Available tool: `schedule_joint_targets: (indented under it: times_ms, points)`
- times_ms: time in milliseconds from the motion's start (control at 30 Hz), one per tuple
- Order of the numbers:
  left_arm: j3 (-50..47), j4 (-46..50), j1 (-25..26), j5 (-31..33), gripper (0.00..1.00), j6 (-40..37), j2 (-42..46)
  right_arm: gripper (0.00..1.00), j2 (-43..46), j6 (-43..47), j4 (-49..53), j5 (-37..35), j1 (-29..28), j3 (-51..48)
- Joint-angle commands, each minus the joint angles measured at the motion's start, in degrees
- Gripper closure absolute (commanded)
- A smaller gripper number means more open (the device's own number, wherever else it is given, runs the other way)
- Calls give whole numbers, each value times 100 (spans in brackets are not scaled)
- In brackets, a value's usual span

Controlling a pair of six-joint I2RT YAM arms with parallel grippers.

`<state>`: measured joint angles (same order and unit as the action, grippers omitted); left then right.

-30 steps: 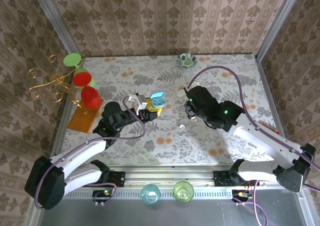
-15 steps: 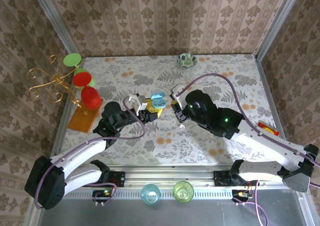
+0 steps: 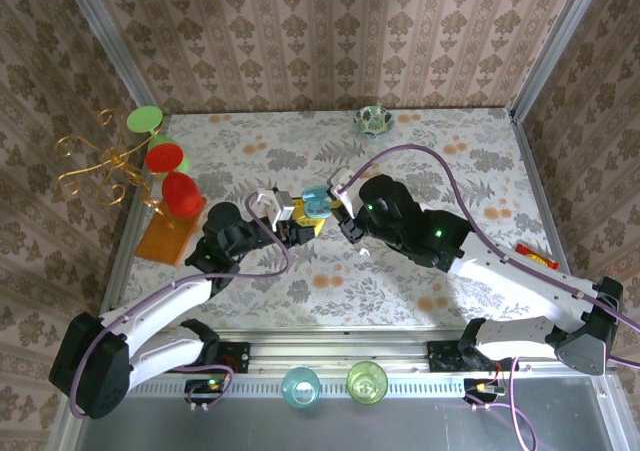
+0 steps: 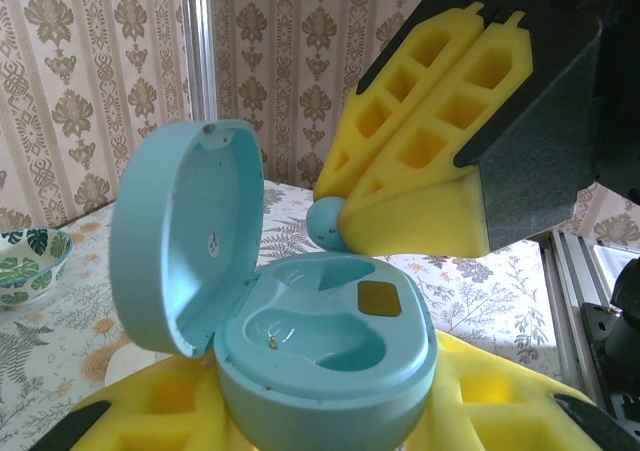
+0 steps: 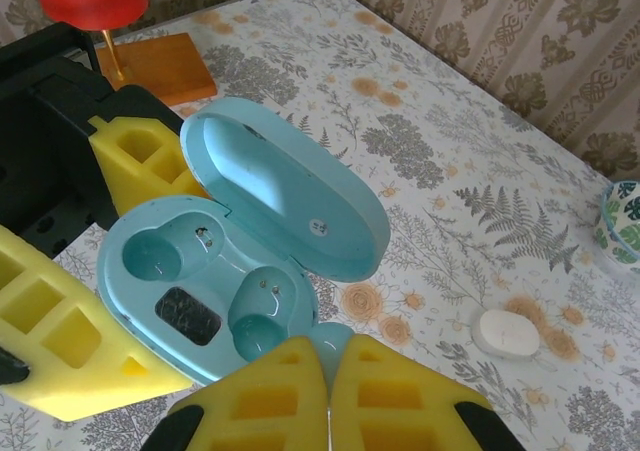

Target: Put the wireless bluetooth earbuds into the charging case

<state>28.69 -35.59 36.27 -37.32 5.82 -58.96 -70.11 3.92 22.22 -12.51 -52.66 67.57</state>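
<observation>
**Bud at case rim, insertion step in hand**

Noted left gripper [image 3: 300, 217] with yellow fingers clamped on either side of the pale-blue charging case [image 4: 330, 366], lid [image 4: 185, 236] swung up and open. Counted two wells [image 5: 160, 253] in the case base, both apparently empty, with a dark patch between them.

Just right of the case, found right gripper [image 5: 328, 376] with fingers pressed nearly together, pinching one pale-blue earbud [image 5: 325, 337] at the tips. Bud sitting at the case rim beside the nearer well, not yet inside; contact with the rim cannot be told.

Spotted a tiny white piece [image 3: 365, 254] on the tabletop [image 3: 440, 151] near the right gripper, probably another bud but too small to confirm. Further right, logged a white case [image 5: 505, 331] lying shut on the tabletop.

Judged step: seating the first bud.

Next move, as judged:
- Carry bud over the nearer well.
- Match its shape to the well's contour and lower gently.
- Spread the right fingers only once seated.

Calls for a steady left grip so the case does not tilt, and care with the small clearance to the open lid
</observation>
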Motion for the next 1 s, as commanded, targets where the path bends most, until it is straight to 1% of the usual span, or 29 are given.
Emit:
schedule_joint_targets:
  times_ms: [0, 200, 500, 767, 967]
  points:
    - [-8, 5, -20, -4, 79, -1, 162, 92, 178, 174, -41, -268, -42, 223]
    - [49, 143, -24, 6, 79, -39, 79, 92, 224, 270, 30, -274, -81, 333]
    - [84, 131, -24, -57, 79, 14, 74, 92, -162, 387, -55, -89, -162, 547]
    - [137, 184, -24, 10, 79, 32, 131, 92, -241, 381, 57, 82, -191, 402]
    - [198, 184, -32, 7, 79, 42, 96, 92, -180, 464, 237, 48, -222, 320]
